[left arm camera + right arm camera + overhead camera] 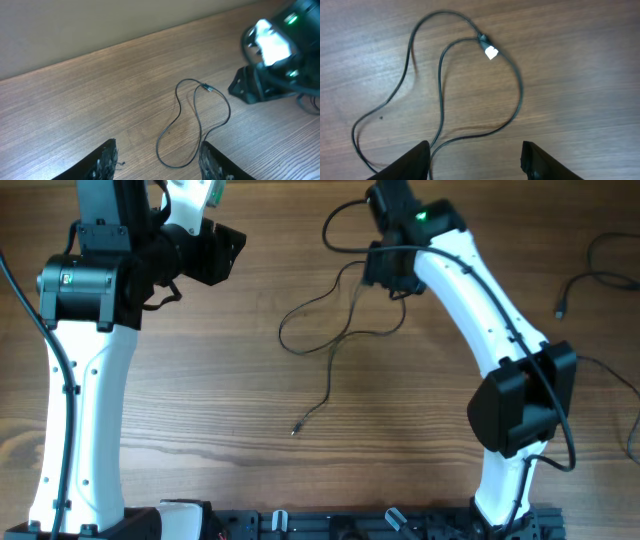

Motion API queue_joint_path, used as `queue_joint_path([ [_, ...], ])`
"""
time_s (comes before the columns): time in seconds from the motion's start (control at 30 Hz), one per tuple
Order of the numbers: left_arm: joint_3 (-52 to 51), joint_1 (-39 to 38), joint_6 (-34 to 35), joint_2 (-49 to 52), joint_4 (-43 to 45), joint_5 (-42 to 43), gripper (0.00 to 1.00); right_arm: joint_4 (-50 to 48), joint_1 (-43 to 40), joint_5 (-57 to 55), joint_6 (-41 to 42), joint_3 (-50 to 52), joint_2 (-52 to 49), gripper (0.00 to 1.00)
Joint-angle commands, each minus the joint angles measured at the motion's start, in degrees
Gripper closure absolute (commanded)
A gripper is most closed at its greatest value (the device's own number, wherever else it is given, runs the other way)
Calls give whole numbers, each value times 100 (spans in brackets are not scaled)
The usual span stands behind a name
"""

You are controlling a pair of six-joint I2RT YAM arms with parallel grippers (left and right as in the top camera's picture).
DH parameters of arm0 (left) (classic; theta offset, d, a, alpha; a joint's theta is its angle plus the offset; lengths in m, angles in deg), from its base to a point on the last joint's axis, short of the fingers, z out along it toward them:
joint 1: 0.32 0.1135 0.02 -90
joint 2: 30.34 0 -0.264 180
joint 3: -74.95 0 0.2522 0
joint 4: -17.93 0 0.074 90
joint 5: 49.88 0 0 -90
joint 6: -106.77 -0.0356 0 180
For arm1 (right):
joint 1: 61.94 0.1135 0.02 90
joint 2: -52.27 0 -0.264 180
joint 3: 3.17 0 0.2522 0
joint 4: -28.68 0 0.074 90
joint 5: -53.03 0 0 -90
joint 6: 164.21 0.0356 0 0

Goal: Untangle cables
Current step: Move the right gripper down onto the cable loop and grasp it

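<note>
Jaws apart, both empty: right gripper (475,157) hangs just over cable (440,95), which lies loose on table (200,440), plug (491,52) resting against its own loop, so likely lined up to pick there; left gripper (157,157) faces same loop from the side, probably for a second hold.
</note>
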Motion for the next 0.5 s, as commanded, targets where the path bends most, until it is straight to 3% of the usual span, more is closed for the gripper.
queue_joint_path([
  [0.0, 7, 15, -70, -76, 9, -15, 47, -249, 179, -74, 590, 260, -76, 41],
  [0.47, 7, 15, -70, -76, -173, -15, 47, -391, 855, -925, 2240, 420, -160, 40],
])
